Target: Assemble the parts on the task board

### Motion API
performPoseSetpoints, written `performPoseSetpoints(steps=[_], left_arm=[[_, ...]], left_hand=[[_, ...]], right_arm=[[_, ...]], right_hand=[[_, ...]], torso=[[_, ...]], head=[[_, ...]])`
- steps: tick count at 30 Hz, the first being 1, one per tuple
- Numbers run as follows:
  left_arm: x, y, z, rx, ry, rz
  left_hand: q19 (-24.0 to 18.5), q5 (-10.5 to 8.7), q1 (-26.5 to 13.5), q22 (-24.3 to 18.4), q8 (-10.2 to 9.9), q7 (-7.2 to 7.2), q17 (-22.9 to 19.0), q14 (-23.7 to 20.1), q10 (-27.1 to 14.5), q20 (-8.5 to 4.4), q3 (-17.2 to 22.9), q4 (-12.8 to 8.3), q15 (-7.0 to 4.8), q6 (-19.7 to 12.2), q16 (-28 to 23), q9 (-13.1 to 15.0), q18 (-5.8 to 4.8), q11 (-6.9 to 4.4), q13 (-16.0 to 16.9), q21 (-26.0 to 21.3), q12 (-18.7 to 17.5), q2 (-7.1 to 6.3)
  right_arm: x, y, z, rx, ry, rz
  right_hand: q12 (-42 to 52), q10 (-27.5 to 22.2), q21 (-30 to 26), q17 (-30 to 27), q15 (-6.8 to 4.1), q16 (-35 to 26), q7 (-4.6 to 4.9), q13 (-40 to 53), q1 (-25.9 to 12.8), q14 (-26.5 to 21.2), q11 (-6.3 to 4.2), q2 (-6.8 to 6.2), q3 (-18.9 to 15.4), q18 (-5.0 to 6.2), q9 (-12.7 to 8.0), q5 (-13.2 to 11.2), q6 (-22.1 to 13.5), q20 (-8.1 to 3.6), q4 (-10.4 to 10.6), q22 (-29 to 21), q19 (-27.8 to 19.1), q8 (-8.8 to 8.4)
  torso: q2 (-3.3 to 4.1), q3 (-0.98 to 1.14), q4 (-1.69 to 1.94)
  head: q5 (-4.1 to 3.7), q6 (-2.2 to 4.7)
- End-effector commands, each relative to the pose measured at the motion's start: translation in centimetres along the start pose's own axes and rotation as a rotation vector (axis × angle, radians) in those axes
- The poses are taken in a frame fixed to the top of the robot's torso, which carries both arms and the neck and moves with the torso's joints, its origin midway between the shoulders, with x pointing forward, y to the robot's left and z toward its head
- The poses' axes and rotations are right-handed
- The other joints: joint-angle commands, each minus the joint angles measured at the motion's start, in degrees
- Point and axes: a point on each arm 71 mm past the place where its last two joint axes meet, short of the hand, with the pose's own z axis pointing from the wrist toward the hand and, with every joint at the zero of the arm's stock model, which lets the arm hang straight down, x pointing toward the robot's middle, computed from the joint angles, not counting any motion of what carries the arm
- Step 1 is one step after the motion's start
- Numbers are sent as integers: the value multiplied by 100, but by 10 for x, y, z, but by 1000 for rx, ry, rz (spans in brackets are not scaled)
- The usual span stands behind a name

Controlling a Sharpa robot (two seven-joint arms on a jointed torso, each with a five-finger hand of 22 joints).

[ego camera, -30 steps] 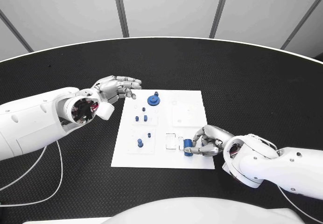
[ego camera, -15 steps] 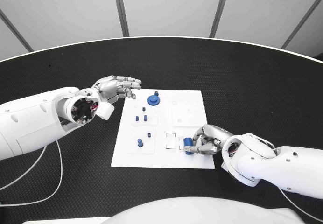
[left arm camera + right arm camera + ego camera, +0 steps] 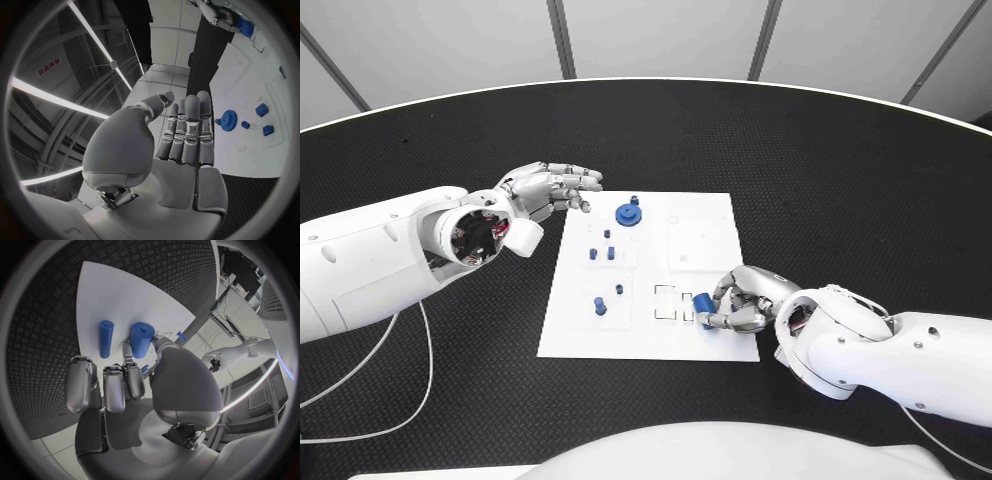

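While the right hand point(image 3: 744, 305) pinches a blue cylinder point(image 3: 141, 339) over the board's point(image 3: 711, 205) near right corner, it may tip and miss its slot. Another cylinder point(image 3: 105, 338) lies beside. The left hand point(image 3: 550, 187), fingers together, holds nothing.
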Motion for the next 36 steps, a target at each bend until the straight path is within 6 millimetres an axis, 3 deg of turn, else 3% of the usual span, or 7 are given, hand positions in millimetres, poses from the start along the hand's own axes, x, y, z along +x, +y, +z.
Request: performPoseSetpoints(steps=[1,14,25,36], left_arm=[[0,0,0,-1,1,0],[1,0,0,-3,4,0],[1,0,1,-6,7,0],[2,0,1,-7,8,0]], left_hand=[[21,12,-22,-5,0,-10,-6,-39,-51,12,-35,-3,10,-26,8,-1,38,5,9,-30,31,53],[22,17,-17,-14,5,-14,-13,-43,-57,12,-33,3,7,-26,12,-1,40,1,10,-42,43,66],[23,17,-12,-14,5,-14,-13,-44,-57,12,-31,2,6,-25,13,-1,40,0,10,-42,45,69],[25,19,-3,-15,6,-14,-15,-45,-59,10,-27,-3,5,-26,13,-1,41,-1,10,-43,48,73]], right_arm=[[0,0,-1,1,-2,-1],[-4,4,-7,-12,-41,35],[-8,8,-14,-33,-79,73],[-9,19,-17,-68,-94,96]], right_hand=[[-2,113,38,1168,-1,32,-10,856,13,546,-4,-56,574,-62,1,214,68,6,-408,765,334,-23],[45,156,67,1186,-13,40,-32,905,-139,550,-22,-162,872,-68,-6,447,161,0,-428,795,342,-1],[89,207,97,1203,-73,48,-117,950,-355,553,-95,-221,1119,-75,22,754,349,-48,-425,826,353,82],[92,213,106,1212,-81,52,-127,955,-400,555,-104,-230,1142,-77,28,777,373,-56,-419,833,356,96]], torso=[[1,-2,5],[3,-3,4],[-3,-2,-3],[4,-6,4]], head=[[0,4],[-13,7],[-15,15],[-4,27]])
